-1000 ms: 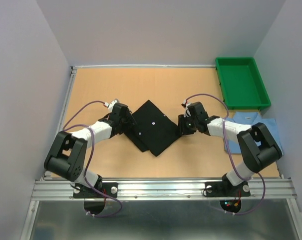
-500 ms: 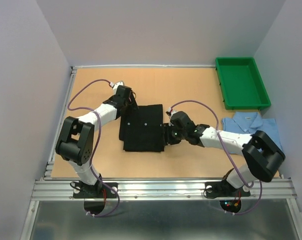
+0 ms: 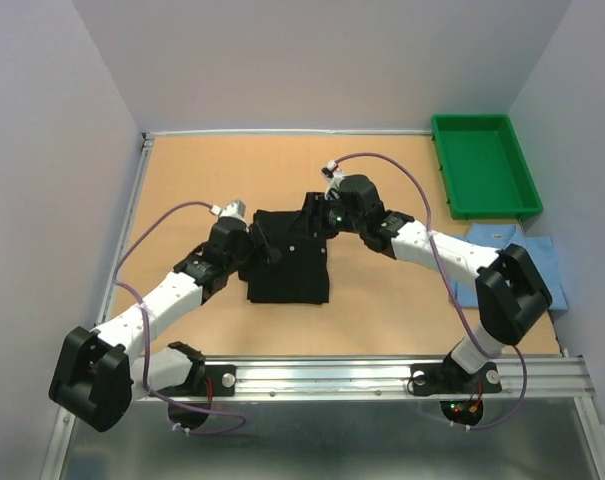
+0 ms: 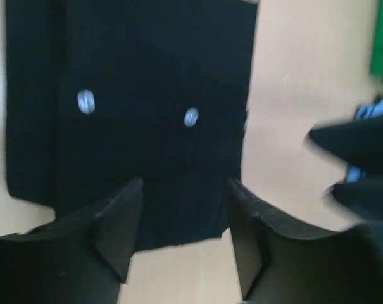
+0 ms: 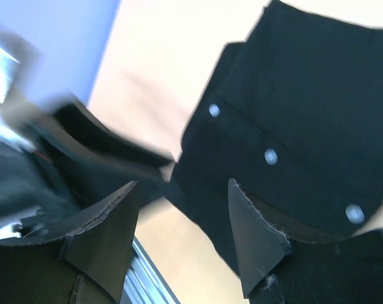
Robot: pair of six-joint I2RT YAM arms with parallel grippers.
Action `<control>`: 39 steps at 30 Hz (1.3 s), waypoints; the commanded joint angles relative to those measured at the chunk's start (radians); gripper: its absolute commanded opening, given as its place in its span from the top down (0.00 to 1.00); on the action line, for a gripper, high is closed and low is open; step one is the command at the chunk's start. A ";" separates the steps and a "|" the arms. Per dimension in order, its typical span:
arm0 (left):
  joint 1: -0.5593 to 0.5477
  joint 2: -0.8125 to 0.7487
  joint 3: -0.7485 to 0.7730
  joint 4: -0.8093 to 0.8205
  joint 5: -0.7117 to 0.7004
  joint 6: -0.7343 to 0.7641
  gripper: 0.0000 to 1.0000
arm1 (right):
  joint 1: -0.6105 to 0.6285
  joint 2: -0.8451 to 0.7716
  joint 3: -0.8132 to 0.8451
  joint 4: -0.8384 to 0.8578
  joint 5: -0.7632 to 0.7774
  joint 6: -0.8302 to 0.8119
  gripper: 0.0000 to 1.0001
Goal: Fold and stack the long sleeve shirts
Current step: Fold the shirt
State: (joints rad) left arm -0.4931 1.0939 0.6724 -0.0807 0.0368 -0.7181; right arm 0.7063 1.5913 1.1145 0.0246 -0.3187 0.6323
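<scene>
The black long sleeve shirt [image 3: 290, 265] lies folded into a rectangle mid-table, its white buttons [image 4: 191, 116] facing up. My left gripper [image 3: 264, 246] hovers at its left edge, open, with only the shirt's hem and bare table between the fingers [image 4: 121, 221]. At the shirt's far right corner my right gripper [image 3: 318, 214] is open too and holds nothing; in its own view the black shirt [image 5: 299, 120] lies beyond its fingers [image 5: 254, 244]. The light blue shirt [image 3: 538, 250] lies flat at the right edge, partly covered by the right arm.
A green plastic tray [image 3: 482, 165] stands at the back right corner. The table [image 3: 202, 170] is walled on three sides. In the right wrist view the left arm [image 5: 83, 145] is a dark blur close by, near the metal front rail [image 5: 153, 278].
The black shirt went from a diamond lie to a squared rectangle. My right gripper moved from its right edge to the far right corner and opened wider. The left arm swung down-left.
</scene>
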 commanded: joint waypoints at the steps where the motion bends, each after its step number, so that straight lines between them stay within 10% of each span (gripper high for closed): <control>1: -0.027 0.001 -0.128 0.039 0.107 -0.093 0.41 | -0.021 0.105 0.056 0.225 -0.124 0.094 0.37; 15: 0.004 0.028 -0.398 0.119 0.130 -0.250 0.58 | -0.060 0.440 -0.219 0.725 -0.203 0.311 0.40; 39: 0.010 0.006 -0.361 0.055 0.133 -0.188 0.59 | -0.183 0.562 -0.101 0.730 -0.226 0.285 0.40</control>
State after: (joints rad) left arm -0.4877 1.0962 0.3107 0.0856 0.1879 -0.9440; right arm 0.5369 2.1174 1.0016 0.7723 -0.5602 0.9501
